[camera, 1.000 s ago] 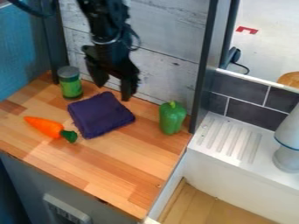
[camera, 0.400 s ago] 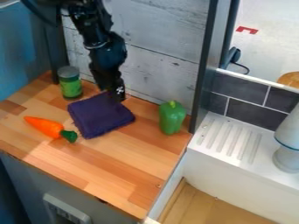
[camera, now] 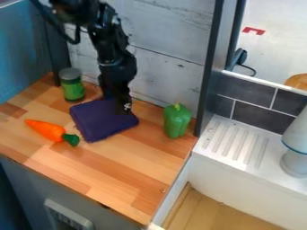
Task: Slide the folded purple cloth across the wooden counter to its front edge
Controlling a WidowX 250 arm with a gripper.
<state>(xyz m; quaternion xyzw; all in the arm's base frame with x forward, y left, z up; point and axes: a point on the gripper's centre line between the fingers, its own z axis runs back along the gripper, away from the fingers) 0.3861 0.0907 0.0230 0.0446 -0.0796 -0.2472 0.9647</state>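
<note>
The black gripper [camera: 117,102] hangs down at the back part of a folded dark purple cloth [camera: 99,123], its tip overlapping the cloth's upper right area. Whether it grips any fabric cannot be told. The cloth lies flat on the wooden counter. Left of the cloth is an orange toy carrot [camera: 46,129] with a green top. Behind it to the left stands a green jar [camera: 72,87] with a grey lid. A green toy pepper [camera: 177,121] stands upright to the right.
The wooden counter [camera: 129,166] is bounded by a whitewashed plank wall [camera: 165,74] at the back and a dark upright post [camera: 210,63] at the right. Beyond it are a white sink ledge [camera: 237,141] and a grey-white object [camera: 295,155].
The gripper has turned and come down from behind the cloth, then shifted slightly right onto the cloth's back part. The cloth, carrot, jar and pepper have stayed in place.
</note>
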